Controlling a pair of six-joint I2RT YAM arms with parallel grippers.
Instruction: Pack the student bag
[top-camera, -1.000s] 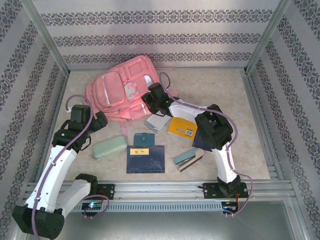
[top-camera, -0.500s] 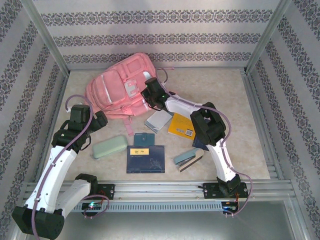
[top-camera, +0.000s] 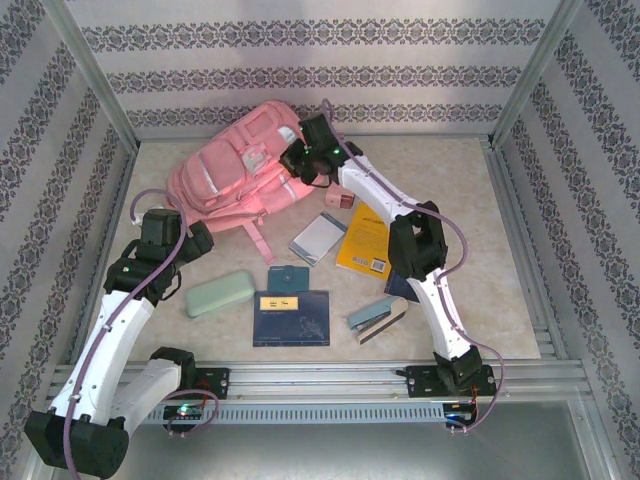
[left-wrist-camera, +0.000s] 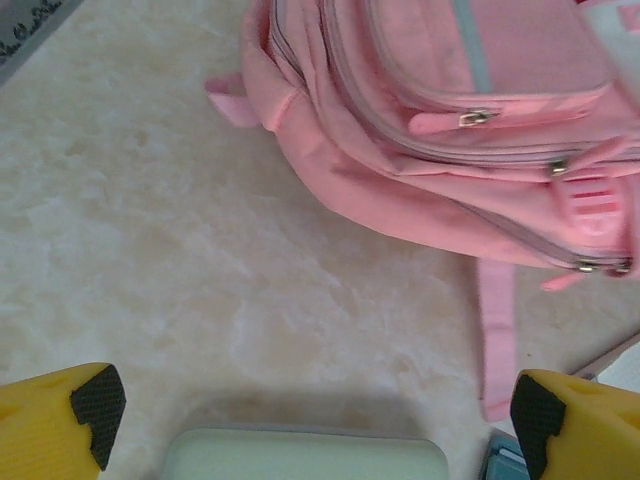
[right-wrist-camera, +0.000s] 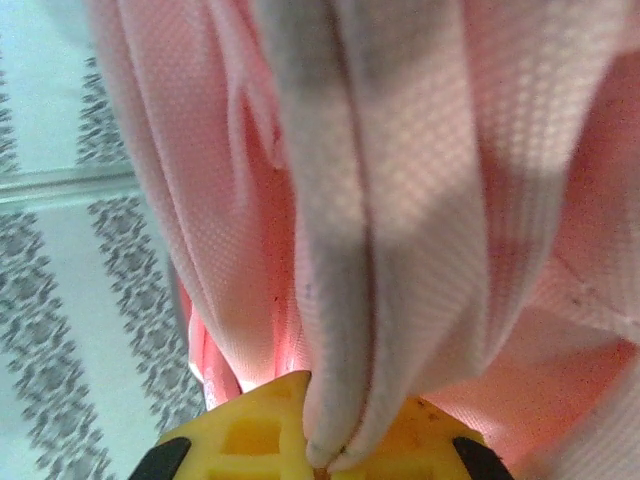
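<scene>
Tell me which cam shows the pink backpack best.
Top external: the whole student bag is in frame, its right edge pinched by the right gripper. Left wrist catches the lower pockets, zips and a strap; right wrist is a blurry close-up of fabric between its fingers.

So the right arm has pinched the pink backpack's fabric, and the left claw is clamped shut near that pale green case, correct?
Not quite. The left gripper is open, not clamped: the left wrist view shows its yellow fingers spread wide near the pale green case. The right gripper is indeed pinched shut on the student bag, on its fabric.
</scene>
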